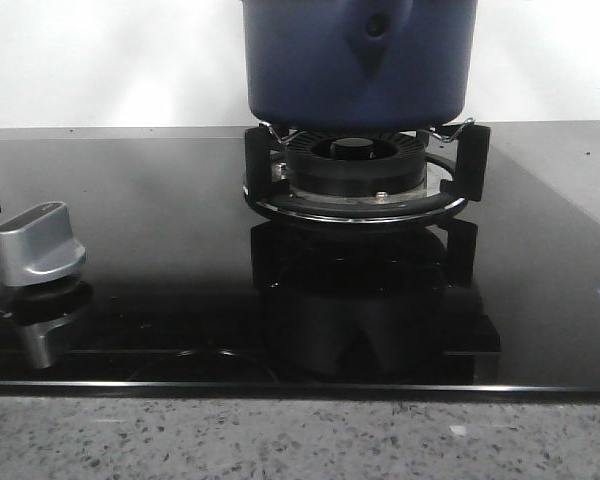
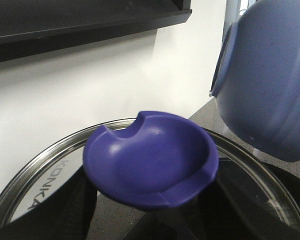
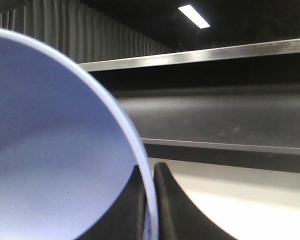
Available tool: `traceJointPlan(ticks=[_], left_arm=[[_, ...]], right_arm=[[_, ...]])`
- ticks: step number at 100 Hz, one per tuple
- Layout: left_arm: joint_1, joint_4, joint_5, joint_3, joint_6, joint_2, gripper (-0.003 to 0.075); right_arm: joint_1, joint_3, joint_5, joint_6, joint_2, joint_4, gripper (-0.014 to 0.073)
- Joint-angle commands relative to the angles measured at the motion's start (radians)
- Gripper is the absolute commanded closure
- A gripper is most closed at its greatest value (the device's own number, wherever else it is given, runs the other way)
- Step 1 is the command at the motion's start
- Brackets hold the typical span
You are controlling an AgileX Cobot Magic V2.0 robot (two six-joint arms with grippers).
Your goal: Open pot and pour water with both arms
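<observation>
The dark navy pot (image 1: 360, 60) rests on the burner in the front view, its top cut off by the frame. In the right wrist view my right gripper (image 3: 150, 200) is shut on a blue container's thin rim (image 3: 135, 145), one finger inside and one outside; the pale blue inside (image 3: 50, 150) fills that side. In the left wrist view my left gripper (image 2: 150, 222) is shut on the stem under the lid's blue knob (image 2: 150, 160). The glass lid (image 2: 35, 175) with its steel rim is held away from the pot (image 2: 270, 80), and the blue container shows beside it. Neither gripper shows in the front view.
The black burner ring with prongs (image 1: 355, 180) sits on the glossy black cooktop (image 1: 160, 250). A silver control knob (image 1: 38, 243) stands at the front left. A speckled stone counter edge (image 1: 280, 440) runs along the front. A dark shelf (image 2: 90, 20) hangs on the white wall.
</observation>
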Motion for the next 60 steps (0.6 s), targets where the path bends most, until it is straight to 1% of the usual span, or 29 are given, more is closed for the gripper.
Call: traceJointPlan(ticks=[1, 18, 25, 37, 49, 53, 56, 57, 60], left_arm=[[0.003, -0.113, 0.003, -0.041, -0.008, -0.057, 0.0497], [0.003, -0.113, 0.003, -0.041, -0.008, -0.057, 0.0497], [0.003, -0.113, 0.003, -0.041, -0.008, -0.057, 0.0497], [0.003, -0.113, 0.003, -0.041, -0.008, -0.057, 0.0497], [0.001, -0.113, 0.009, -0.041, -0.008, -0.057, 0.0497], [0.001, -0.113, 0.011, -0.041, -0.008, -0.057, 0.0497], [0.001, -0.113, 0.011, -0.041, -0.008, -0.057, 0.0497], [0.001, -0.113, 0.011, -0.041, -0.008, -0.057, 0.0497], [0.001, -0.115, 0.015, -0.041, -0.008, -0.057, 0.0497]], right_arm=[[0.001, -0.026, -0.077, -0.001, -0.035, 0.006, 0.0650], [0.001, -0.026, -0.035, -0.001, -0.035, 0.023, 0.0650], [0.001, -0.026, 0.025, -0.001, -0.043, 0.046, 0.0650], [0.001, -0.049, 0.246, -0.001, -0.088, 0.093, 0.0650], [-0.016, -0.111, 0.482, -0.001, -0.150, 0.098, 0.0650], [-0.027, -0.148, 0.615, -0.001, -0.173, 0.110, 0.0650], [-0.036, -0.177, 0.677, -0.001, -0.180, 0.119, 0.0650], [-0.042, -0.192, 0.741, -0.001, -0.185, 0.126, 0.0650], [-0.051, -0.216, 0.808, -0.001, -0.194, 0.132, 0.0650]])
